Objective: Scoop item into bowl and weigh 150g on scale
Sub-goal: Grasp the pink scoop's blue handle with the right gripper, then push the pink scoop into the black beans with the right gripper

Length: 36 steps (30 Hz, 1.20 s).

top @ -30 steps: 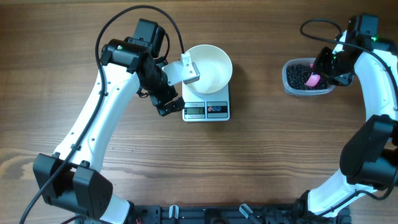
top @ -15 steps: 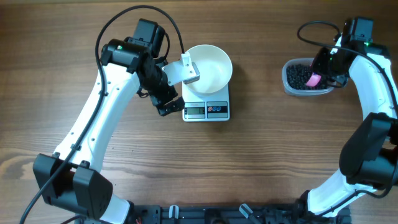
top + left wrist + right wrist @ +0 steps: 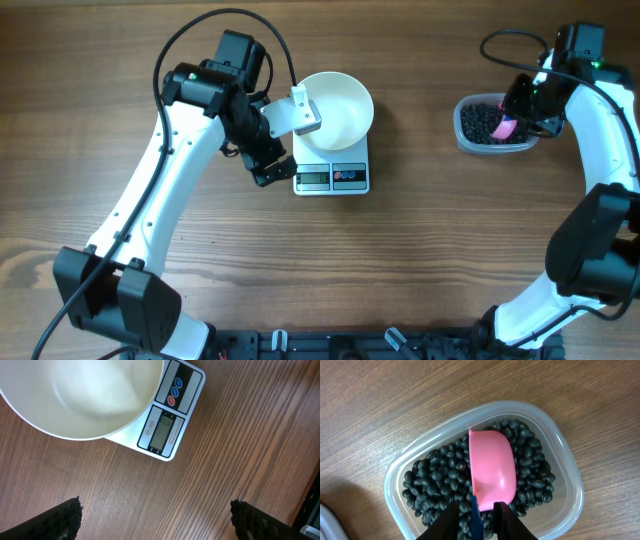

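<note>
The white bowl point(image 3: 340, 105) point(image 3: 75, 395) stands on the white scale point(image 3: 332, 178) point(image 3: 167, 427), whose display and buttons face the front. Nothing is in the bowl. My left gripper point(image 3: 262, 140) point(image 3: 155, 520) hovers just left of the scale, open wide and holding nothing. The black beans point(image 3: 482, 122) point(image 3: 435, 480) fill a clear plastic tub point(image 3: 470, 140) point(image 3: 560, 445) at the right. My right gripper point(image 3: 510, 120) point(image 3: 479, 520) is over the tub, part open around the blue handle of a pink scoop point(image 3: 492, 467) whose cup rests on the beans.
Bare wood-grain table surrounds the scale and tub. The left arm stretches from the front left corner, the right arm along the right edge. A black cable loops above the left arm point(image 3: 230, 30).
The right gripper shifted slightly over the tub and came back. The left arm, bowl and scale have not moved.
</note>
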{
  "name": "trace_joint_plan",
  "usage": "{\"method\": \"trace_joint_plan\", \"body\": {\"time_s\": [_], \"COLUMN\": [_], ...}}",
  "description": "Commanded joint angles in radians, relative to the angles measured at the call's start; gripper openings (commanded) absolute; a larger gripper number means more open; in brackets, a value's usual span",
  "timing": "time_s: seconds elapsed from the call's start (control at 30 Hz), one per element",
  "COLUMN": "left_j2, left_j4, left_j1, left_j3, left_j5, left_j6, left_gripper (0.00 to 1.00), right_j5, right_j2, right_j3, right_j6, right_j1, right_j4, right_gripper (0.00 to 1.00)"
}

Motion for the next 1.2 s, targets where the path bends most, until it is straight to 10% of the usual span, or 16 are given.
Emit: {"method": "trace_joint_plan", "body": {"time_s": [0.0,0.23,1.17], "left_j2": [0.013,0.013,0.013], "left_j4": [0.003,0.003,0.003], "left_j1": [0.005,0.005,0.005], "left_j3": [-0.007,-0.007,-0.007], "left_j5": [0.002,0.002,0.002], "left_j6": [0.016,0.016,0.016], "left_gripper": [1.00,1.00,1.00], "right_j5": [-0.016,-0.016,-0.038], "right_j2": [0.003,0.004,0.003], "right_j3": [0.020,0.000,0.000], "right_j6": [-0.021,-0.021,-0.354], "right_j1": [0.001,0.002,0.000], "right_j4": [0.005,-0.029,-0.048], "right_gripper": [0.25,0.09,0.04]}}
